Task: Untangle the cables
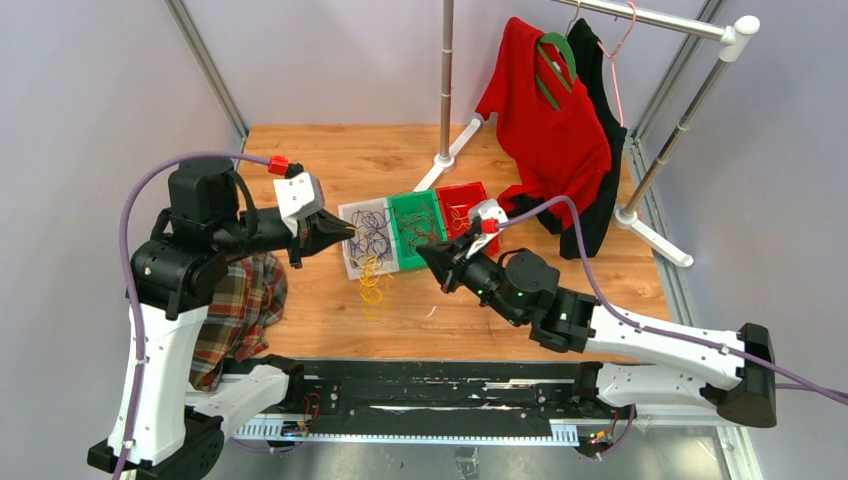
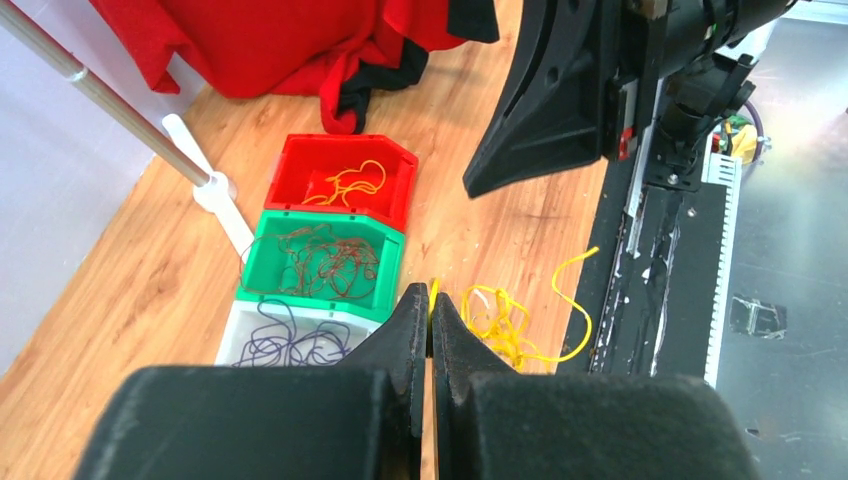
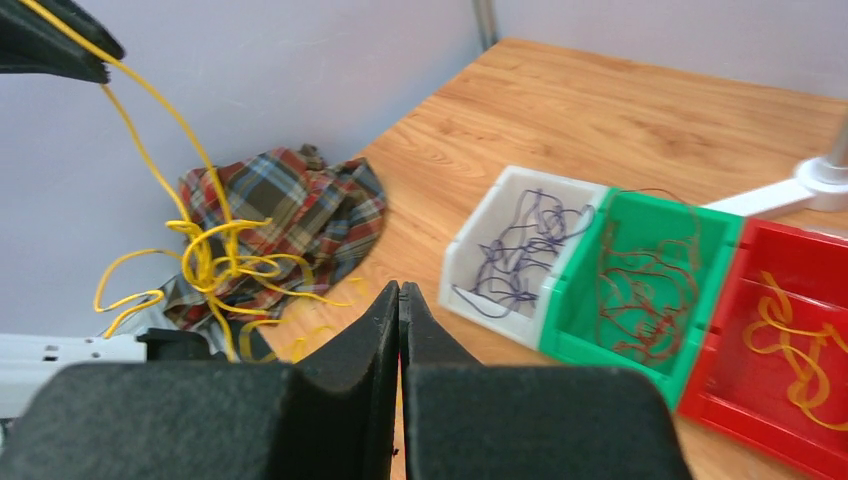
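Most cables lie sorted in bins. My left hand pinches the last yellow knot; my right hand is shut, empty.

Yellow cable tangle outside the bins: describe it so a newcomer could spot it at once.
On the wooden table, a row of white, green and red bins; just on the near side of the white bin hangs a yellow cable tangle, one strand pinched by the left gripper. It alone is outside a bin; the other yellow cables lie in the red bin.

Yellow cables, plaid cloth, white bin, green bin, red bin.
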`<state>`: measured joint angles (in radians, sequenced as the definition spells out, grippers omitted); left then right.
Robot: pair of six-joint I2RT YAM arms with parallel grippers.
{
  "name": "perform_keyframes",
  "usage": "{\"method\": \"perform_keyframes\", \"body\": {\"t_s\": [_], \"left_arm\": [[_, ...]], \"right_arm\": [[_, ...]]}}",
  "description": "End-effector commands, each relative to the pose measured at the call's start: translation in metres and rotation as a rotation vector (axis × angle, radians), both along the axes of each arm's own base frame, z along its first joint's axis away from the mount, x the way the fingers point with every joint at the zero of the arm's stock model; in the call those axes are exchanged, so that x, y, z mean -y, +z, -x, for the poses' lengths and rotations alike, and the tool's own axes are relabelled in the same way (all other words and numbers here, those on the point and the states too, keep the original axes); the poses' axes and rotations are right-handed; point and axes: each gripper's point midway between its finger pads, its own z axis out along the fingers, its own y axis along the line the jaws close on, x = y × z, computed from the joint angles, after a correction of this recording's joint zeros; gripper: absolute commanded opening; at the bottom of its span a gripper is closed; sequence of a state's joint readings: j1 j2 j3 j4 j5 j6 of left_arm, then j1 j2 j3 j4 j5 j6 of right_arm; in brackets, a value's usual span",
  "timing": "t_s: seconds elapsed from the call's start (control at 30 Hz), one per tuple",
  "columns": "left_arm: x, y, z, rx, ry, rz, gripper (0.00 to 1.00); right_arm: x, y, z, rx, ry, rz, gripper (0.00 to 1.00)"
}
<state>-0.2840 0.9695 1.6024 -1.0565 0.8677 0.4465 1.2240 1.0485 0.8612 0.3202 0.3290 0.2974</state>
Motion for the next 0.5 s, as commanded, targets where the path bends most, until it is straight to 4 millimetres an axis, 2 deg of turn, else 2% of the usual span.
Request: {"method": "perform_keyframes", "body": {"t_s": [0.0, 0.07, 0.13, 0.17, 0.23, 0.33, 0.47], "left_arm": [[-0.001, 0.009, 0.003, 0.047, -0.004, 0.004, 0.00], [0.000, 0.010, 0.004, 0.044, -0.010, 0.007, 0.00], [0.001, 0.009, 0.004, 0.032, -0.017, 0.013, 0.00], [0.002, 0.009, 0.004, 0.029, -0.018, 0.013, 0.00], [0.001, 0.009, 0.005, 0.033, -0.017, 0.013, 0.00], [0.001, 0.009, 0.006, 0.034, -0.018, 0.014, 0.00], [0.001, 0.007, 0.007, 0.022, -0.016, 0.015, 0.00]], "right_arm": [[0.035, -0.007, -0.011, 0.018, -0.137, 0.057, 0.01], [0.036, -0.002, -0.009, 0.029, -0.124, 0.049, 0.01], [0.020, 0.004, 0.003, 0.040, -0.022, 0.058, 0.01], [0.012, 0.003, 0.007, 0.030, 0.011, 0.077, 0.04], [-0.005, 0.000, 0.016, 0.029, 0.063, 0.110, 0.18], [-0.026, 0.007, 0.028, 0.048, 0.130, 0.081, 0.41], [-0.053, 0.024, 0.036, 0.045, 0.180, 0.036, 0.50]]}}
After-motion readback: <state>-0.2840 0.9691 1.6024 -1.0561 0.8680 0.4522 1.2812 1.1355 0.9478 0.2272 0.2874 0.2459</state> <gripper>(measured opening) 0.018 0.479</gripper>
